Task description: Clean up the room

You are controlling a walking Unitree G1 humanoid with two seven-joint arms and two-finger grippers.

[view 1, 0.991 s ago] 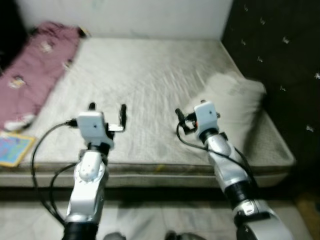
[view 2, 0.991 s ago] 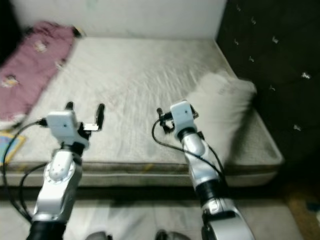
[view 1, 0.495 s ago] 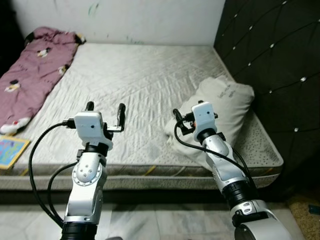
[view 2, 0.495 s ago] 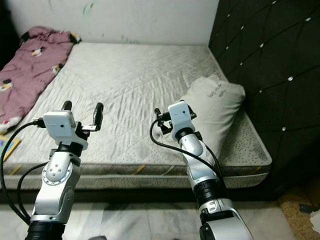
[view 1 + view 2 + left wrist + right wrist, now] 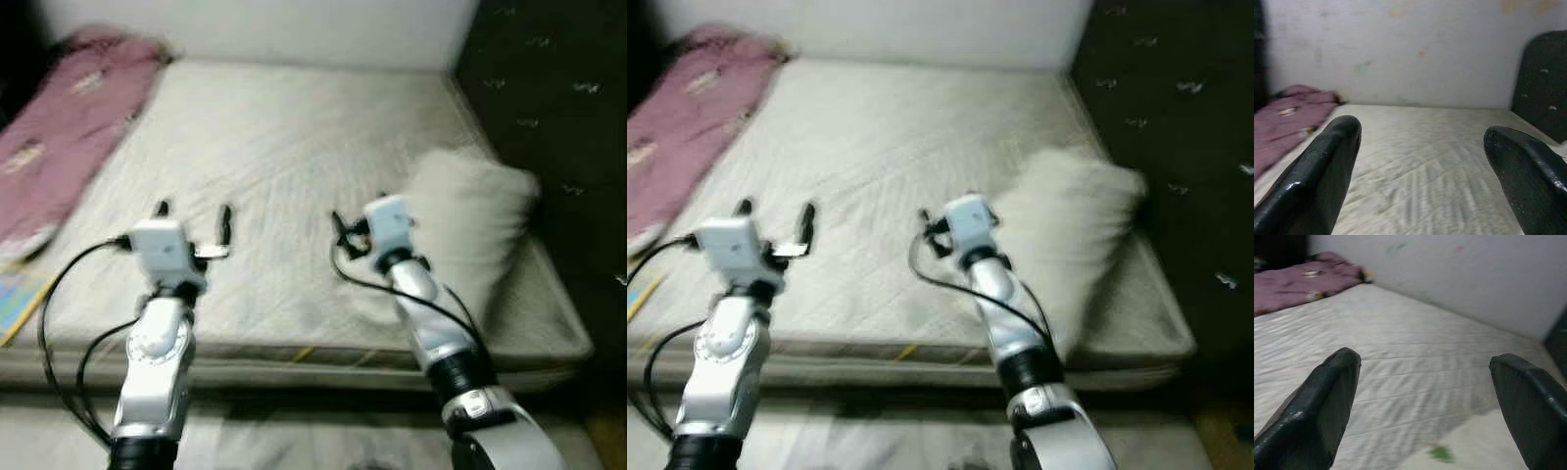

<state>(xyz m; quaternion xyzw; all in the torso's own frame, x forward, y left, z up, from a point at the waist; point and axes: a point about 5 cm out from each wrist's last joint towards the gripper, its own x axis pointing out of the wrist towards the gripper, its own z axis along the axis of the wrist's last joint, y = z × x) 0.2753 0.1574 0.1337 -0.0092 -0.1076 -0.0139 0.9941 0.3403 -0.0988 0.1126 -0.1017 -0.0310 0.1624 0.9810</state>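
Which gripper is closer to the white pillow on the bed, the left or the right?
The right. The right gripper hangs just beside the white pillow, near its inner edge. The left gripper is farther away, over the bare mattress on the side of the pink blanket.

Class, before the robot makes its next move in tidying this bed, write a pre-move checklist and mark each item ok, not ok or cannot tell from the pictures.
1. Left gripper open and holding nothing: ok, fingers apart over the mattress.
2. Right gripper open and holding nothing: ok, fingers wide apart.
3. Pillow within the right arm's likely reach: ok, it lies just beside that gripper near the dark headboard.
4. Pink blanket located: ok, bunched along the bed's far left side.
5. Head camera picture sharp enough to aim: not ok, blurred.
6. What the flat colourful thing at the bed's left edge is: cannot tell.
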